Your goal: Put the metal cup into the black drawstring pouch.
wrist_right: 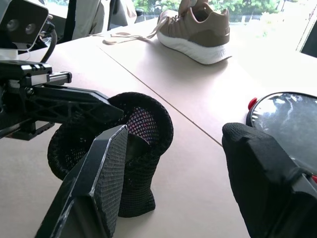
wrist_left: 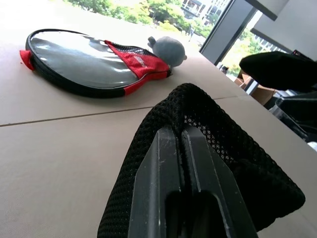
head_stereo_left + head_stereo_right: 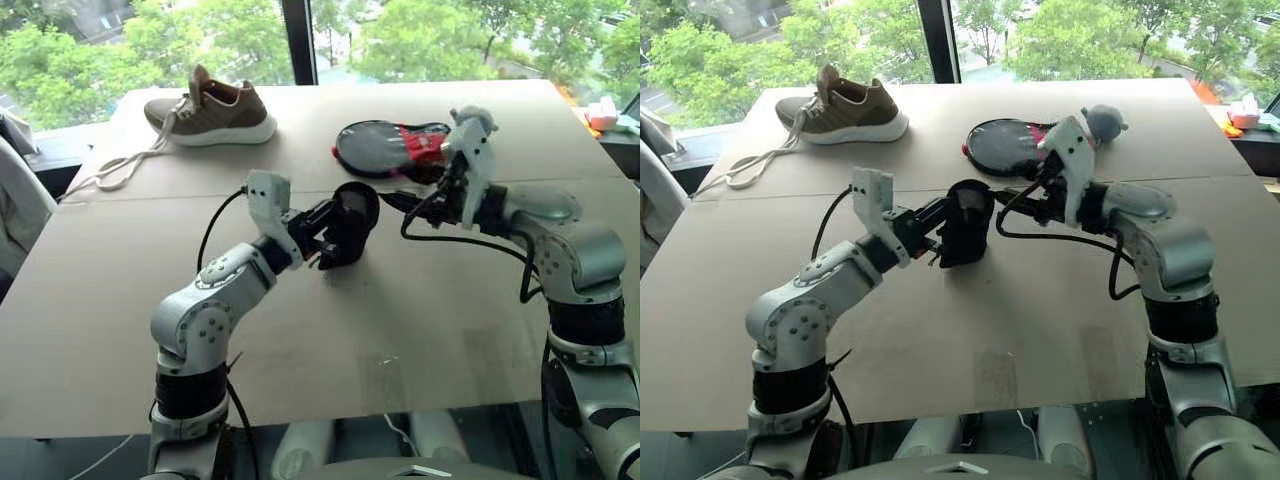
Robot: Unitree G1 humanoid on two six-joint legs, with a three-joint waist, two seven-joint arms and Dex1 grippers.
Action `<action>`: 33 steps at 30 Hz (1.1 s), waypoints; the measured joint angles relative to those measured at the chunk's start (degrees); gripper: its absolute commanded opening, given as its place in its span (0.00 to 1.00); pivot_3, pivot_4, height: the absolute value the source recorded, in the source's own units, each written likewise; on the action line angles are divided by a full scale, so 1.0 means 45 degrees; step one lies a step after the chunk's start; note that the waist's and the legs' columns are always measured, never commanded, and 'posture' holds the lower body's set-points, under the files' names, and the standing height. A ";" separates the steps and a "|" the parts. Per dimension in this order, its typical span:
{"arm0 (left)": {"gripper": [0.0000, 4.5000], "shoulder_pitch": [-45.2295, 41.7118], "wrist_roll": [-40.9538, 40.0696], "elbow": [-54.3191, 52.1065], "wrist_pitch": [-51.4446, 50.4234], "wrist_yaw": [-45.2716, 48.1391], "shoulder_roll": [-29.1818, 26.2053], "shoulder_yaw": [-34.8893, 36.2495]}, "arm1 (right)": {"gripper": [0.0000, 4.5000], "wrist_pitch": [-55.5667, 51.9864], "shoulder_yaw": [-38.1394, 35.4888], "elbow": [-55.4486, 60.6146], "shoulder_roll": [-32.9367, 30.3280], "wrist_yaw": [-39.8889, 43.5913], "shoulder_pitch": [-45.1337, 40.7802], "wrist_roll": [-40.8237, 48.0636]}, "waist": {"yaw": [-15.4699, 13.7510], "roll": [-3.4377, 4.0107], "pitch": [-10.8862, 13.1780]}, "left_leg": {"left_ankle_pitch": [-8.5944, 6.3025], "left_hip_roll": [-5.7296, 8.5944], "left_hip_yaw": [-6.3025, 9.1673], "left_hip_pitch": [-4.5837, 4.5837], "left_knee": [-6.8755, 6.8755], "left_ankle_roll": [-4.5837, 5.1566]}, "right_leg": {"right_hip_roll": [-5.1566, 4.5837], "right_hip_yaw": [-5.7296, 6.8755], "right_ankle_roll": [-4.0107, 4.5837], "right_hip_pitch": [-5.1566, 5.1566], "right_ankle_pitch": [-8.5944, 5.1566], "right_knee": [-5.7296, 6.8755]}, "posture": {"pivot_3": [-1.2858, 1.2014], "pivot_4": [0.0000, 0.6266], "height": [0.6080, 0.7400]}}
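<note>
My left gripper (image 3: 335,238) is shut on the rim of the black drawstring pouch (image 3: 352,222), holding it just above the table with its round mouth facing my right gripper. In the left wrist view the pouch's mesh fabric (image 2: 213,134) wraps the closed fingers (image 2: 163,163). My right gripper (image 1: 176,131) stands open just in front of the pouch mouth (image 1: 143,116), with nothing between its fingers. Inside the mouth the pouch's own see-through mesh wall shows.
A brown shoe (image 3: 215,110) with long white laces lies at the far left. A black-and-red oval paddle cover (image 3: 385,148) and a small grey plush (image 3: 1102,122) lie behind my right arm. The tan table (image 3: 100,300) ends at a window.
</note>
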State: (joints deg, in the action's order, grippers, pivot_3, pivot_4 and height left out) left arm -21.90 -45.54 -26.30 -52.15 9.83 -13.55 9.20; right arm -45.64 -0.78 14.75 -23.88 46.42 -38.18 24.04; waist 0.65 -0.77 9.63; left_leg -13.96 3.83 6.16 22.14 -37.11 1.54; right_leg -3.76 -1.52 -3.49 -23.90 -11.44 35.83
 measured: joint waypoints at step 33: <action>0.00 -0.0009 -0.7134 0.1302 0.0660 -0.6775 0.3032 0.2314 | 0.68 -0.0664 0.3765 -0.0019 0.2376 -0.3713 0.2789 -0.0613 | -0.0200 -0.0009 0.0000 | 0.0006 0.0003 0.0002 0.0005 -0.0031 -0.0007 | 0.0013 0.0004 -0.0001 0.0004 0.0001 0.0004 | 0.52 0.24 0.97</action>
State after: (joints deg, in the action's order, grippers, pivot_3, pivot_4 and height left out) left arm -21.94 -77.64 -20.44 -49.18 -20.66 0.09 19.61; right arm -48.62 16.16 14.66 -13.19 29.71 -25.63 21.28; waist -0.26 -0.81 9.63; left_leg -13.93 3.84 6.16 22.16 -37.25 1.51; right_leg -3.70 -1.50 -3.49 -23.88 -11.44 35.85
